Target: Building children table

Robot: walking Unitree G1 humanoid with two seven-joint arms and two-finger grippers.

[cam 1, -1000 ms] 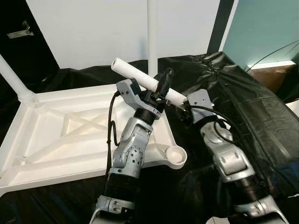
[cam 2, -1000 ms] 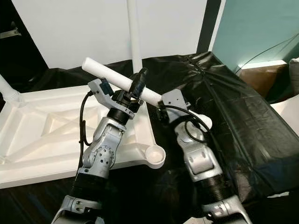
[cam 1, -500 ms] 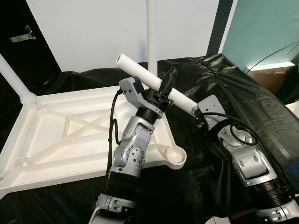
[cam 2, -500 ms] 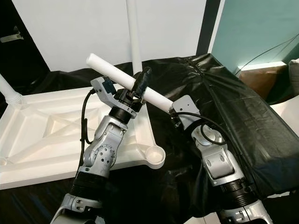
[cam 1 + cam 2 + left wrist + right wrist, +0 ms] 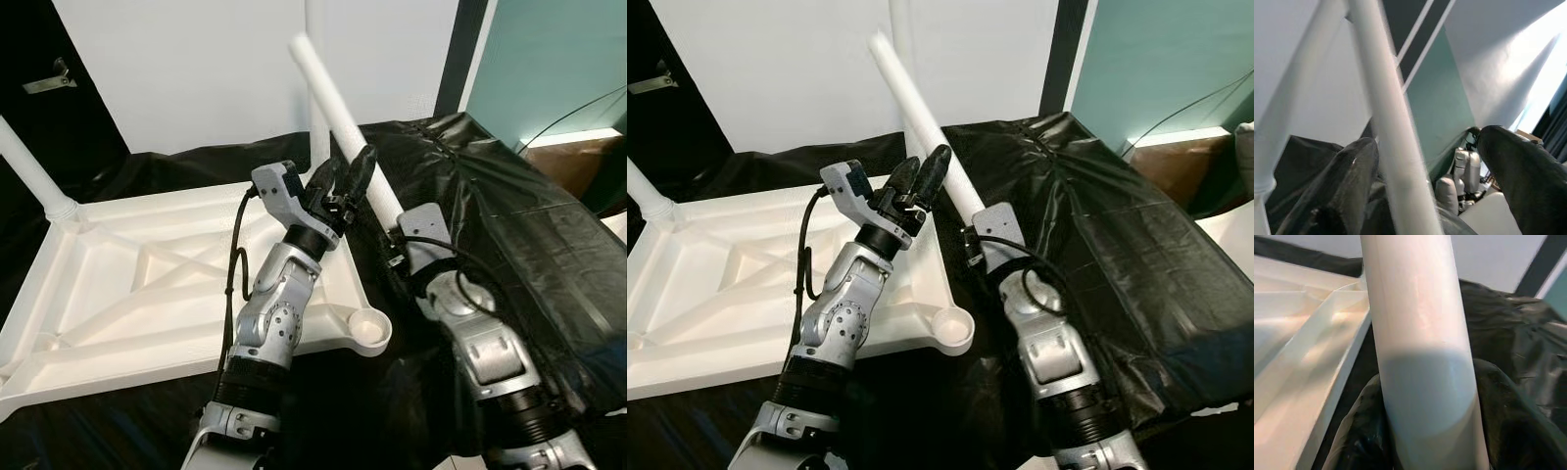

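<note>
White table leg [image 5: 338,117]: tilted steeply, lower end clamped in right gripper [image 5: 1420,431], fingers mostly hidden behind the wrist in head views. Left gripper [image 5: 341,176]: fingers spread either side of the leg. Upturned white tabletop [image 5: 147,284] on black sheet [image 5: 509,215]; near corner socket [image 5: 367,329] unfilled; far legs cut off.

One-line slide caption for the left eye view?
Right gripper tilts a white table leg steeply upward over the upturned white tabletop, while the left gripper flanks it with jaws open.
</note>
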